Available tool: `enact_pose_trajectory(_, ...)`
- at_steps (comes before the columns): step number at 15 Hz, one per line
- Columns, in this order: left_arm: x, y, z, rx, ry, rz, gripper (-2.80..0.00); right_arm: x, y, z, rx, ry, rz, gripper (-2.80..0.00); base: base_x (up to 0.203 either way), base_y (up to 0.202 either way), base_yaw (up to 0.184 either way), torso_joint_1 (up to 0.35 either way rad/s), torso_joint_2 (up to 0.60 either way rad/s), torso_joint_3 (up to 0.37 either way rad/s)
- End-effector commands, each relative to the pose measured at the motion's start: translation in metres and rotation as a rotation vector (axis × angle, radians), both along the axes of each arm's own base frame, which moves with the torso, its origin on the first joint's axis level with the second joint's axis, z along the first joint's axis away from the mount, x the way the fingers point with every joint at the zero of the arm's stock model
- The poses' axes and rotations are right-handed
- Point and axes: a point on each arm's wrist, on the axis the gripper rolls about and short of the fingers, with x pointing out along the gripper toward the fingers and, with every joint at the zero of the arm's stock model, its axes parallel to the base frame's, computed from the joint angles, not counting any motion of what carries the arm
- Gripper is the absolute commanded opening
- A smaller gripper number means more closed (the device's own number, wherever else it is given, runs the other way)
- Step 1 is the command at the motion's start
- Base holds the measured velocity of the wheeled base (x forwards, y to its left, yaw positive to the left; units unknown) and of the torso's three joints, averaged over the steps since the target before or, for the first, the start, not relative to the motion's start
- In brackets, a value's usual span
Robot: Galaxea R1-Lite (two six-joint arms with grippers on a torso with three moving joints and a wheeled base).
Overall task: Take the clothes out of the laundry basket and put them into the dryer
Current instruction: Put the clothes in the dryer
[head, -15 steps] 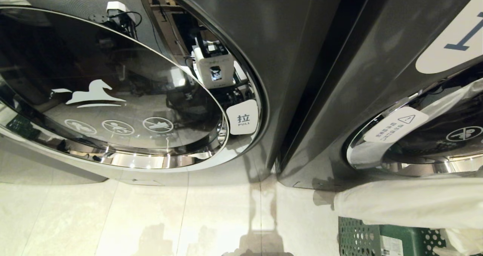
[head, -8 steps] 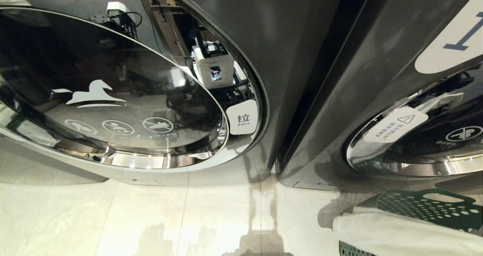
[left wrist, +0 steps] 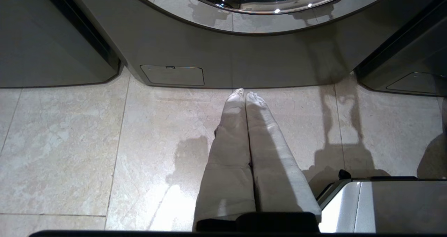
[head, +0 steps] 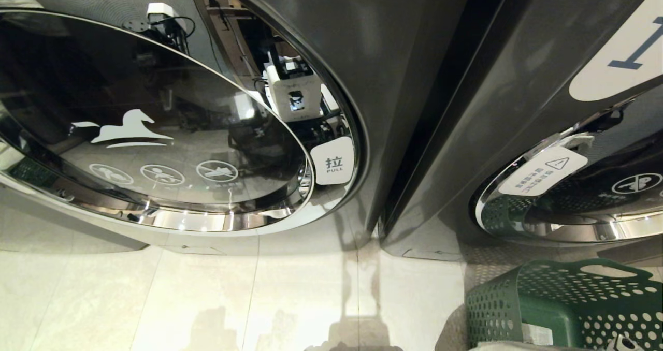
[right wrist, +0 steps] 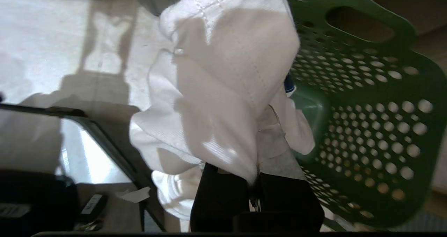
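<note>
1. You have the right end effector (right wrist: 256, 181) clamped tight on a white garment (right wrist: 223, 90); the cloth bunches up from between its dark fingers and hangs in front of the basket.
2. Your green laundry basket (head: 564, 304) stands on the floor at the near right, just in front of the right-hand machine. Its perforated wall and handle cut-out show clearly in the right wrist view.
3. Inside the basket you can make out only a scrap of white cloth at its near edge in the head view; how much more lies within, you cannot tell.
4. The white garment sits partly over the basket's rim and partly over the pale tiled floor (head: 207, 299).
5. The right-hand machine's door (head: 585, 195) shows a chrome ring and a white warning label (head: 544, 171). Whether it stands open or shut, and what is in its drum, you cannot tell.
6. The left-hand machine (head: 155, 128) has its round glass door (head: 171, 107) in view, with a white "PULL" tag (head: 334, 162) at its right edge. Its glass shows only reflections, so its contents are hidden from you.
7. Your left end effector (left wrist: 244, 95) is parked low over the floor in front of the left-hand machine, its two pale fingers (left wrist: 230, 132) pressed together and holding nothing.
</note>
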Motion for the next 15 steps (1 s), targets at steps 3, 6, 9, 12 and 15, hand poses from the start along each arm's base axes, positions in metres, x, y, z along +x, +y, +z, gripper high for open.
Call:
enact_pose_trajectory(3,0.000,0.000,0.000,0.000,0.000,0.000,-2.80,-0.006,0.000,-0.001,0.009,-0.074,0.038,-2.80,0.000,0.000,0.000,0.000,0.00,0.000)
enact_pose_trajectory(6,0.000,0.000,0.000,0.000,0.000,0.000,-2.80,-0.020,0.000,-0.003,0.009,-0.259,0.004,-2.80,0.000,0.000,0.000,0.000,0.00,0.000)
enact_pose_trajectory(9,0.000,0.000,0.000,0.000,0.000,0.000,-2.80,-0.021,0.000,-0.003,0.032,-0.275,-0.011,-2.80,0.000,0.000,0.000,0.000,0.00,0.000)
enact_pose_trajectory(12,0.000,0.000,0.000,0.000,0.000,0.000,-2.80,-0.021,0.000,-0.003,0.035,-0.274,-0.011,-2.80,0.000,0.000,0.000,0.000,0.00,0.000)
enact_pose_trajectory(15,0.000,0.000,0.000,0.002,0.000,0.000,-2.80,-0.021,0.000,-0.004,0.026,-0.274,-0.011,-2.80,0.000,0.000,0.000,0.000,0.00,0.000)
